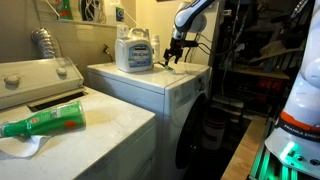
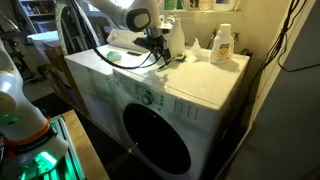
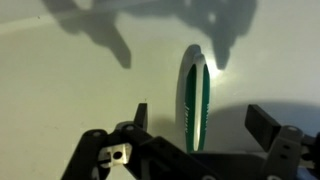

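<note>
The thin green-and-white piece (image 3: 195,100) stands on edge on the white counter (image 3: 60,90), right below the gap between the fingers of your tool (image 3: 200,112). The fingers are spread apart, with bare counter showing on either side of the piece, so nothing is gripped. I'd judge your approach nearly done: you are lined up but still too high, and only the lowering and closing are left. A detergent jug (image 1: 133,50) stands just beside the tool. A green bottle (image 1: 45,123) lies well apart from it.
</note>
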Available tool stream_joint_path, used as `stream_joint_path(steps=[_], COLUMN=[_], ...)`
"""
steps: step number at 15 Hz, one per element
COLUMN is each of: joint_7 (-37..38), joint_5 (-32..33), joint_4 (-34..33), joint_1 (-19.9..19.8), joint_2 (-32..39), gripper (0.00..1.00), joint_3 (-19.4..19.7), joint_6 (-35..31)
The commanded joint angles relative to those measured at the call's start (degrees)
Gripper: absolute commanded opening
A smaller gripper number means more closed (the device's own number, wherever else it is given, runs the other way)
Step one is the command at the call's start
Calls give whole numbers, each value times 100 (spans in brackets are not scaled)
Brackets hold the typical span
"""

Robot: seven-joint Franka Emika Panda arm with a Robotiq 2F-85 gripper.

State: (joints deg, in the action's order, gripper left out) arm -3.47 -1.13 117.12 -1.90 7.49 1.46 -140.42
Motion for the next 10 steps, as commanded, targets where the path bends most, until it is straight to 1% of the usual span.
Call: stream_joint_path(steps=[1, 4, 10], joint_7=[-52, -136, -162], joint_5=[-36, -140, -132], joint_4=[-294, -453, -646], joint_1=[9, -21, -34], joint_2=[338, 506, 773], gripper=[100, 100, 100], joint_3=[-47, -86, -113], joint_6=[-136, -211, -400])
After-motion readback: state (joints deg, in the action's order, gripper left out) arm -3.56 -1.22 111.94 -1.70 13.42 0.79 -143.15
